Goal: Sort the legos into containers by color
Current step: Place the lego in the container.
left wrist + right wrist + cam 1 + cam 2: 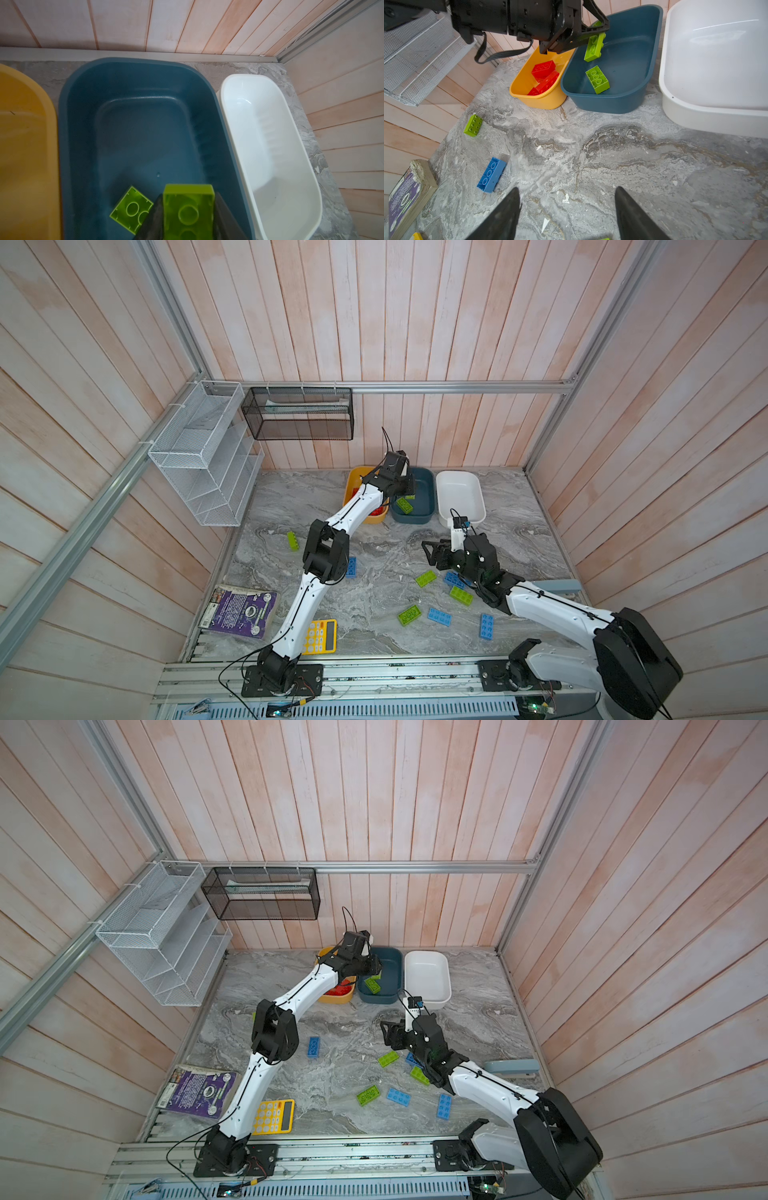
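Left fingers (223, 216) grip green lego (189, 209) above teal tub (145, 124), twin (131, 208) inside — right fingers (502, 216) open

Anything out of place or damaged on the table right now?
Sorting looks right: red bricks in the yellow tub, a green brick in the blue tub. Only oddities: the book has a frayed corner, and white chips dot the table.

Overhead pair, wrist views share teal tub (141, 135)

Likely a robotics lab cell: aluminium framing (457, 387), plank walls (415, 323), arms (357, 506) on a rail (395, 674).
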Robot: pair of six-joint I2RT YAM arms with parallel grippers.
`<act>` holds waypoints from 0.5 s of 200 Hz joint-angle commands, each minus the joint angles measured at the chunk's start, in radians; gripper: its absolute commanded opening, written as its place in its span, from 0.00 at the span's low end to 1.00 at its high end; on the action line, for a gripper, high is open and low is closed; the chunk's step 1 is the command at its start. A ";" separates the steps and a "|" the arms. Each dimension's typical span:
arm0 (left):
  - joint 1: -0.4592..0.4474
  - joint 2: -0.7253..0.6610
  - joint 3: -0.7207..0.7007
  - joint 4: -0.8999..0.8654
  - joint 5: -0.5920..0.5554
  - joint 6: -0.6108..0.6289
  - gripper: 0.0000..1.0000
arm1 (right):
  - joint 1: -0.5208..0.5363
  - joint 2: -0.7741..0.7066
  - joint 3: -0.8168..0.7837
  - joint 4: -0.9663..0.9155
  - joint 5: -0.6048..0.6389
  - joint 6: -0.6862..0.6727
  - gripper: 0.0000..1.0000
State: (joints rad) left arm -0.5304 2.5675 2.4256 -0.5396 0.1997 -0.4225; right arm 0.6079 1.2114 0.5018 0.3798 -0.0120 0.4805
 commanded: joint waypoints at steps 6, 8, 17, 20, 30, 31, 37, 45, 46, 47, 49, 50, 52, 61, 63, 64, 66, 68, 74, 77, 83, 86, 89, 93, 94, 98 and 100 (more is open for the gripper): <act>0.002 0.010 0.029 0.056 0.037 0.005 0.47 | 0.009 -0.004 -0.011 0.024 0.014 0.010 0.72; 0.002 0.011 0.030 0.056 0.037 0.005 0.48 | 0.010 -0.004 -0.011 0.025 0.013 0.010 0.72; 0.002 0.009 0.036 0.055 0.037 0.010 0.53 | 0.010 -0.005 -0.011 0.023 0.016 0.010 0.72; 0.002 0.009 0.039 0.053 0.037 0.011 0.54 | 0.011 -0.005 -0.011 0.022 0.016 0.009 0.73; 0.002 0.007 0.051 0.048 0.035 0.016 0.59 | 0.011 -0.007 -0.010 0.020 0.018 0.009 0.73; 0.002 0.007 0.051 0.047 0.035 0.016 0.59 | 0.011 -0.007 -0.010 0.020 0.018 0.009 0.73; 0.001 0.004 0.055 0.044 0.035 0.020 0.61 | 0.012 -0.009 -0.009 0.018 0.019 0.008 0.73; 0.001 -0.003 0.061 0.041 0.033 0.024 0.64 | 0.012 -0.011 -0.009 0.018 0.018 0.008 0.74; 0.003 -0.004 0.061 0.041 0.031 0.024 0.64 | 0.012 -0.012 -0.008 0.018 0.018 0.007 0.74; 0.003 -0.006 0.061 0.040 0.032 0.023 0.65 | 0.012 -0.012 -0.009 0.018 0.019 0.007 0.74; 0.002 -0.008 0.061 0.040 0.030 0.023 0.65 | 0.013 -0.013 -0.008 0.017 0.019 0.007 0.74; 0.002 -0.008 0.061 0.040 0.029 0.024 0.65 | 0.014 -0.012 -0.008 0.017 0.019 0.007 0.74; 0.001 -0.011 0.060 0.038 0.028 0.025 0.66 | 0.014 -0.014 -0.008 0.015 0.020 0.007 0.74; 0.002 -0.023 0.059 0.034 0.023 0.030 0.67 | 0.014 -0.018 -0.005 0.010 0.019 0.007 0.75; 0.001 -0.027 0.059 0.034 0.021 0.030 0.68 | 0.014 -0.019 -0.004 0.008 0.020 0.007 0.75; 0.001 -0.029 0.058 0.032 0.020 0.031 0.68 | 0.014 -0.019 -0.004 0.007 0.020 0.007 0.75; 0.001 -0.032 0.057 0.031 0.019 0.032 0.68 | 0.015 -0.019 -0.004 0.006 0.020 0.007 0.75; 0.002 -0.034 0.058 0.029 0.016 0.033 0.68 | 0.014 -0.019 -0.004 0.005 0.020 0.007 0.75; 0.002 -0.048 0.052 0.026 0.012 0.036 0.69 | 0.017 -0.022 -0.002 0.000 0.020 0.007 0.75; 0.002 -0.054 0.049 0.024 0.010 0.038 0.69 | 0.017 -0.023 0.001 -0.002 0.020 0.006 0.75; 0.003 -0.073 0.042 0.024 0.005 0.042 0.70 | 0.019 -0.026 0.003 -0.009 0.019 0.006 0.75; 0.003 -0.081 0.034 0.023 0.004 0.044 0.70 | 0.020 -0.028 0.006 -0.011 0.020 0.004 0.76; 0.003 -0.091 0.028 0.024 0.002 0.045 0.70 | 0.021 -0.030 0.007 -0.017 0.021 0.005 0.76; 0.002 -0.104 0.019 0.024 -0.001 0.048 0.70 | 0.020 -0.032 0.011 -0.023 0.021 0.003 0.76; 0.002 -0.108 0.015 0.024 -0.002 0.048 0.70 | 0.020 -0.033 0.012 -0.025 0.022 0.002 0.76; 0.002 -0.123 0.004 0.024 -0.005 0.051 0.70 | 0.022 -0.035 0.015 -0.031 0.024 0.000 0.76; 0.001 -0.131 -0.001 0.025 -0.007 0.052 0.70 | 0.021 -0.037 0.017 -0.035 0.025 0.001 0.76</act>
State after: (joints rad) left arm -0.5304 2.5561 2.4546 -0.5190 0.2169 -0.4026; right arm 0.6170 1.2007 0.5018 0.3813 -0.0051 0.4797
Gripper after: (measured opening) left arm 0.699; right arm 0.757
